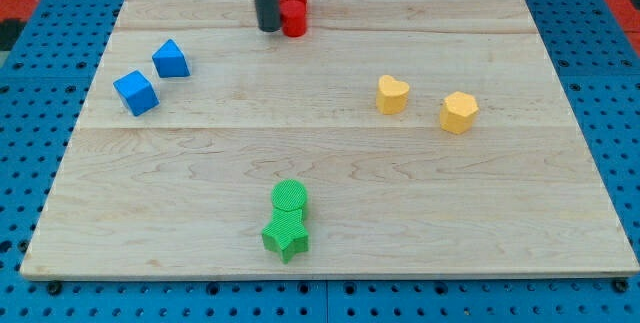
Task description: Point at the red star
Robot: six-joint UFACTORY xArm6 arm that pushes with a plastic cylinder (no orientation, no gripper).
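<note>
Figure: Overhead-oblique view of the bench (330, 193), a pale wooden board on a blue pegboard. At the upper centre of the frame my tip (269, 29) stands just left of the red blocks (293, 8), apparently touching or nearly touching them; the exact gap cannot be resolved. Two red pieces seem to sit one behind the other here. The rear one is the red star, the front one a red cylinder.

The end effector is a plain rod: it has nothing to clench or release, and it grasps nothing.

Handling, by judgement: the star looks like a small, rigid, light block that would slide readily on the smooth wood. It offers no hold to a rod; only a side face can be contacted, and a slight nudge would likely shift it. Pointing calls for nearness without a push.

Other blocks: two blue blocks (152, 75) at the upper left; two yellow blocks (426, 102), one heart-like, at the centre right; a green star (285, 235) touching a green cylinder (290, 197) at the lower centre.

Containers: none is visible; every block rests directly on the bench.
</note>
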